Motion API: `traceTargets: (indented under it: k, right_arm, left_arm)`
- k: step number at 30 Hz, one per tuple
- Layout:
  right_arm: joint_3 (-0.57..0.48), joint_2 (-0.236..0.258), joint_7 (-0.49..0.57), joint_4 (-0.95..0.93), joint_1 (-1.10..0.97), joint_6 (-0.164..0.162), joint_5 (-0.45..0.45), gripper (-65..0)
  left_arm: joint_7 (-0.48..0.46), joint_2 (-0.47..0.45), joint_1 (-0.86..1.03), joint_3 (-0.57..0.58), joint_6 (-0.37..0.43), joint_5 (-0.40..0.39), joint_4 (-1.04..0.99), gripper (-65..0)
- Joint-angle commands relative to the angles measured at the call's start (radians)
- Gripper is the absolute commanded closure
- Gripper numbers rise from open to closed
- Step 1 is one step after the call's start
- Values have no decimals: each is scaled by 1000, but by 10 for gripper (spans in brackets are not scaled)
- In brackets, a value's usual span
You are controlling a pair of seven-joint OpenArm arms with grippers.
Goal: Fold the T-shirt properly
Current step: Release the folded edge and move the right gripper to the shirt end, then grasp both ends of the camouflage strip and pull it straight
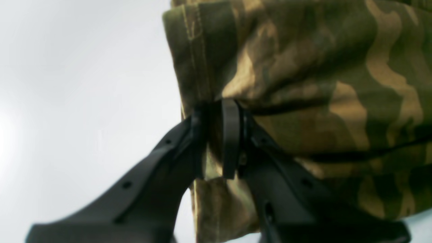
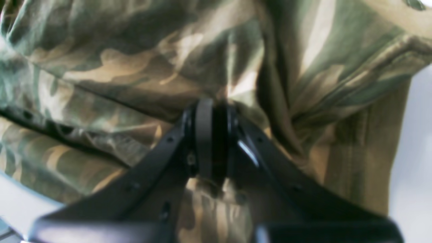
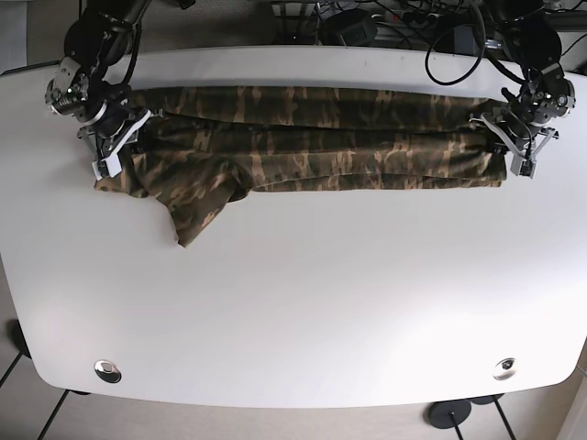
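White rounded tabletop [image 3: 303, 312] is occupied along its far edge by a camouflage-patterned cotton T-shirt [image 3: 303, 151], laid out as a long band from the far-left corner to the far-right corner, one sleeve draped toward the table's middle. The shirt's hemmed edge is pinched between the pressed-together black fingers of the left gripper [image 1: 219, 138] near the far-right corner. Bunched fabric is clamped by the right gripper [image 2: 211, 138] near the far-left corner.

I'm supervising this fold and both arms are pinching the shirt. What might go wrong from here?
The sleeve hangs loose below the folded band, so it may drag and end up skewed. The left gripper bites close to the shirt hem; the cloth might slip out. If the right gripper moves unevenly, the fold may twist.
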Motion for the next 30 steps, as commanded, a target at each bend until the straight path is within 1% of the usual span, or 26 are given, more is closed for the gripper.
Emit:
traceTargets:
  k: [1, 4, 6, 8, 9, 11, 12, 13, 15, 16, 17, 18, 20, 22, 25, 26, 27, 28, 30]
  right_arm:
    - [-17, 44, -26, 18, 24, -12, -35, -62]
    - [-20, 46, -89, 165, 28, -12, -35, -63]
    - [-26, 42, -104, 280, 42, -12, -35, -70]
    - [-28, 24, -115, 288, 105, -12, -38, -187]
    - [-28, 19, -115, 262, 142, -12, -43, -268]
    - [-29, 18, -115, 159, 212, -12, -43, -411]
    - [-29, 18, -112, 98, 259, -12, -43, -465]
    - [-29, 21, -104, -5, 317, -12, -43, -504]
    - [-43, 21, -38, -145, 383, -12, -43, -503]
    - [-75, 24, 6, -208, 407, -12, -44, -503]
    - [-131, 50, 68, -304, 440, -12, -43, -503]
    - [-172, 64, 107, -363, 460, -12, -39, -503]
    - [-229, 69, 181, -468, 493, -12, -38, -503]
    - [-246, 65, 227, -542, 509, -12, -43, -503]
    - [-247, 56, 229, -551, 506, -12, -39, -501]
    - [-253, 41, 227, -551, 504, -12, -39, -499]
    - [-263, 33, 227, -550, 498, -12, -39, -480]
    - [-273, 30, 227, -550, 483, -12, -39, -442]
    - [-302, 21, 227, -508, 463, -12, -38, -273]
  left_arm:
    - [7, -16, -4, -6, 1, 10, -6, -54]
    - [7, -16, -6, -3, 1, 10, -34, -56]
    - [7, -16, -7, -3, 1, 10, -49, -56]
    - [7, -16, -7, -2, 1, 10, -51, -56]
    - [7, -16, -7, -3, 1, 10, -52, -56]
    - [7, -16, -7, -3, 1, 10, -52, -56]
    - [7, -16, -7, -3, 1, 10, -52, -56]
    - [7, -16, -7, -3, 2, 10, -52, -56]
    - [7, -16, -7, -3, 2, 10, -52, -56]
    - [7, -16, -7, -2, 2, 10, -52, -56]
    - [7, -16, -7, -2, 2, 10, -52, -56]
    - [7, -16, -7, -2, 2, 10, -51, -56]
    - [7, -16, -7, -2, 2, 10, -51, -56]
    - [7, -16, -7, -3, 2, 10, -51, -56]
    - [7, -16, -7, -3, 2, 10, -51, -56]
    - [7, -16, -7, -5, 2, 10, -51, -56]
    - [7, -16, -7, -5, 2, 10, -51, -56]
    - [7, -16, -7, -5, 2, 10, -51, -56]
    - [7, -16, -7, -5, 2, 10, -52, -56]
